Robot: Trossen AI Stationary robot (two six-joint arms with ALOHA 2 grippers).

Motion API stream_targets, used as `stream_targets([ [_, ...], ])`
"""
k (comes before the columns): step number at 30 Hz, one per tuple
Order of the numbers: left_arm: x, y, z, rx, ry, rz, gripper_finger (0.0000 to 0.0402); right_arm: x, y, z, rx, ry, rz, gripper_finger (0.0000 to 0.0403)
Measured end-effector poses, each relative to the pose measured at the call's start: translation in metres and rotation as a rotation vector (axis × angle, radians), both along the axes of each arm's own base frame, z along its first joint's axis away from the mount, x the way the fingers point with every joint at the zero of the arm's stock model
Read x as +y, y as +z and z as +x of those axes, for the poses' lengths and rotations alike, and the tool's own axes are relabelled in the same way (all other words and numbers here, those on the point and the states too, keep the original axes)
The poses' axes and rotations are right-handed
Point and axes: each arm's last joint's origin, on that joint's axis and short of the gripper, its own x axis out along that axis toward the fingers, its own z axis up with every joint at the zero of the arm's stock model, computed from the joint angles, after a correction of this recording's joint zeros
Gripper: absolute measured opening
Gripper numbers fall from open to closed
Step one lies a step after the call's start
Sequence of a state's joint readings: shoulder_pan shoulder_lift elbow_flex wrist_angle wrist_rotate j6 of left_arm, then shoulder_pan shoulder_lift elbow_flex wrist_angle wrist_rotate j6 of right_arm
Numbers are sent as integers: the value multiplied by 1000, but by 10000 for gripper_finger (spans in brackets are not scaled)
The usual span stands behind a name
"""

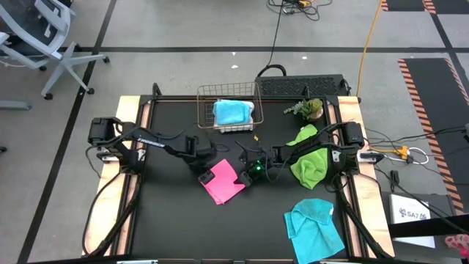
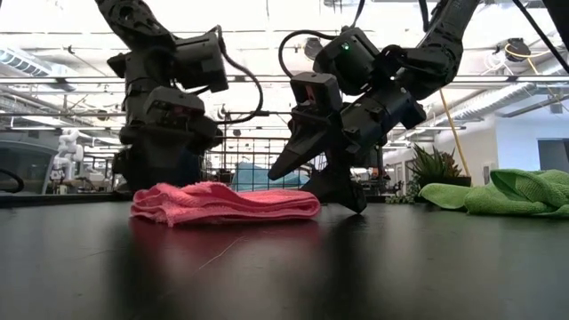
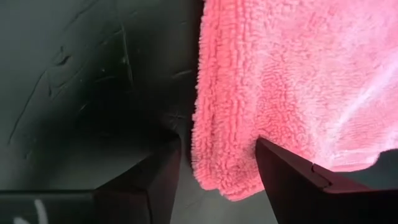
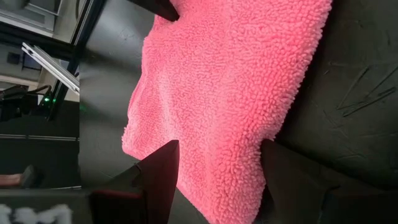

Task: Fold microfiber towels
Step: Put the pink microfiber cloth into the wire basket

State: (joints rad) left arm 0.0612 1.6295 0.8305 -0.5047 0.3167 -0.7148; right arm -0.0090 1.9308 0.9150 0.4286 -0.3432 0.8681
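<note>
You are folding the pink towel (image 1: 222, 182): it lies flat between both open grippers, left (image 1: 203, 176) and right (image 1: 248, 176); next, close each on its nearest corner

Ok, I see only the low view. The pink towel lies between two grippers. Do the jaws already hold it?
Observer: No. In its wrist view the left gripper stands open, its fingers either side of a corner of the pink towel.
Operator: And the right one?
Observer: The right gripper is open too, astride the towel's edge.
Operator: Where are the other towels?
Observer: From above, one cyan towel lies in the wire basket, another cyan towel lies near the table's front right, and a lime green towel lies by the right arm.
</note>
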Motion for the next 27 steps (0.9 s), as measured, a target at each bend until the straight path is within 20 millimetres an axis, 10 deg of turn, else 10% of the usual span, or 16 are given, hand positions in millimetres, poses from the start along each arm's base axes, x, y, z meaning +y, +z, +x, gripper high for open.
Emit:
stream_targets([
  [21, -1, -9, -4, -10, 74, -23, 214, 12, -1, -1, -12, 32, -78, 128],
  [27, 0, -9, -4, -8, 93, -23, 211, 10, -2, -1, -1, 8, -114, 42],
])
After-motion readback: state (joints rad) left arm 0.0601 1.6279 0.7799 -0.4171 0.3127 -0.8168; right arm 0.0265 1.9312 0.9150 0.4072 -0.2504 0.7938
